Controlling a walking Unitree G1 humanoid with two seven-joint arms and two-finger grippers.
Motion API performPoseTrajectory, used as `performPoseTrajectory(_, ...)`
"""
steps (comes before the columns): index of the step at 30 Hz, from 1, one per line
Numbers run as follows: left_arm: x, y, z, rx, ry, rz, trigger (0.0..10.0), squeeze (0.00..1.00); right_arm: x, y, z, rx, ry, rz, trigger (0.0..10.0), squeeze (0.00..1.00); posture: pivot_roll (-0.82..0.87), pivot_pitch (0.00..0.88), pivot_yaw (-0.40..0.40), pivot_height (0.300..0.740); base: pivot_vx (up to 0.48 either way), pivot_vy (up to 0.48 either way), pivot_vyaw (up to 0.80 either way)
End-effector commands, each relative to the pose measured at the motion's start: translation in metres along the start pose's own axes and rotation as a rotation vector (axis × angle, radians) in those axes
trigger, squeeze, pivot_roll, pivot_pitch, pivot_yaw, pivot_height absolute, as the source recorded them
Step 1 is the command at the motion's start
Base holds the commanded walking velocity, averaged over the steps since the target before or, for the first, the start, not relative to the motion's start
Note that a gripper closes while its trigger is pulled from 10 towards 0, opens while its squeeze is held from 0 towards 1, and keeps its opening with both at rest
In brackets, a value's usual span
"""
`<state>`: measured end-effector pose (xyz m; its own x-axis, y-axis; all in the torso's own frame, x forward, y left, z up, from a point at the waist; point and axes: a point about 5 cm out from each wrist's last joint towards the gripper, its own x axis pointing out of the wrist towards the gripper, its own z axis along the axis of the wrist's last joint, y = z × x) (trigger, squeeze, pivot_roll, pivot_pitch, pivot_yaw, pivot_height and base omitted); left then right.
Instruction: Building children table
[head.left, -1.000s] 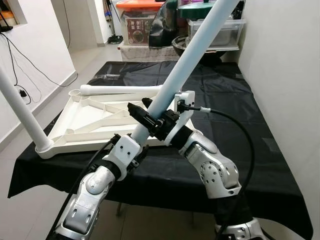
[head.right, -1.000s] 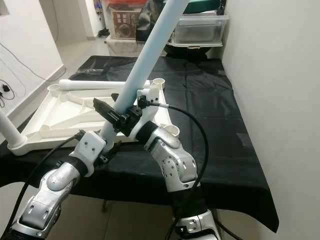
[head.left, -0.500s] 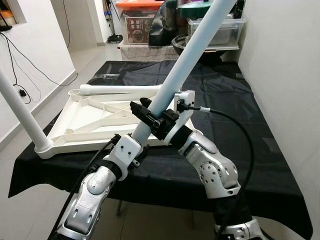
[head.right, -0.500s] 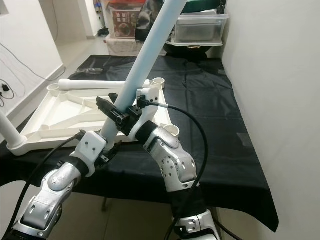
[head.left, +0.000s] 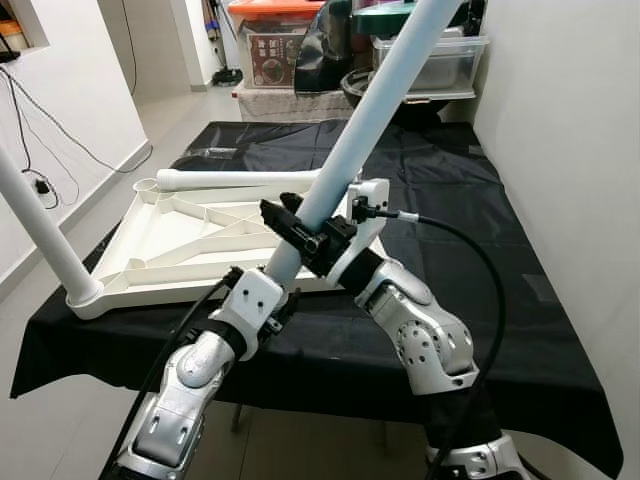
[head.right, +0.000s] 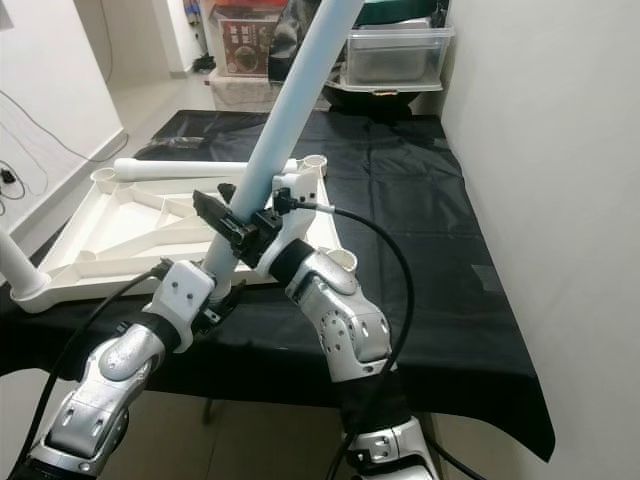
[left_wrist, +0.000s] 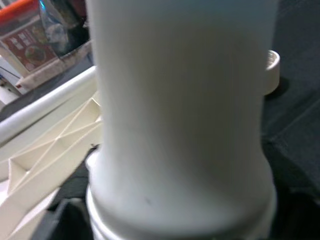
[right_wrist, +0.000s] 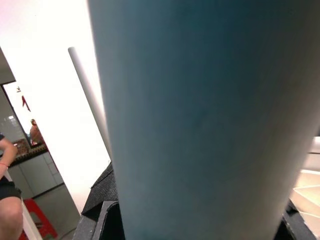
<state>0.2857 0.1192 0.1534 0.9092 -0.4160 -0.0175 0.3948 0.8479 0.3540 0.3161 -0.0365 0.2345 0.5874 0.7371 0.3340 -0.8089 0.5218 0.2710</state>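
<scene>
The upturned white tabletop (head.left: 190, 245) is lying on the black-covered table (head.left: 450, 210), one leg (head.left: 40, 225) already standing in its near-left corner. Both grippers are holding a pale blue leg (head.left: 350, 165) aslant at the middle of the near edge: the right gripper (head.left: 300, 228) is clamping it, while the left gripper (head.left: 262, 300) is taking its lower end, fingers hidden. Seating appears to be in hand; the next move is calling for the leg's foot to be aligned with the corner socket (head.right: 342, 260).

I see print on the brown label of the orange-lidded clear storage box (head.left: 272, 50) at back, too small/blurry to read.
</scene>
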Motion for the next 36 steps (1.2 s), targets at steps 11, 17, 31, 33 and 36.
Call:
performPoseTrajectory(11,-0.012,0.017,-0.017,-0.007,0.078,0.087,10.0,0.0,0.006,-0.013,0.022,-0.056,-0.075,-0.045,0.0,0.0,0.01,0.023,0.032,0.74,0.0,0.0,0.0)
performPoseTrajectory(17,-0.032,0.015,-0.024,-0.053,0.105,0.169,10.0,0.0,-0.009,-0.057,0.042,-0.214,-0.126,-0.371,0.0,0.0,0.02,0.026,0.03,0.74,0.0,0.0,0.0)
performPoseTrajectory(31,-0.055,0.021,0.003,-0.192,-0.015,0.496,10.0,0.0,-0.028,-0.07,0.03,-0.365,-0.099,-0.521,10.0,0.0,0.02,0.018,0.022,0.74,0.0,0.0,0.0)
performPoseTrajectory(33,-0.058,0.024,0.004,-0.192,-0.016,0.518,10.0,0.0,-0.027,-0.071,0.03,-0.378,-0.118,-0.539,10.0,0.0,0.02,0.018,0.022,0.74,0.0,0.0,0.0)
performPoseTrajectory(36,-0.058,0.026,0.007,-0.199,-0.027,0.538,10.0,0.0,-0.021,-0.078,0.035,-0.496,-0.152,-0.623,10.0,0.0,0.02,0.017,0.022,0.74,0.0,0.0,0.0)
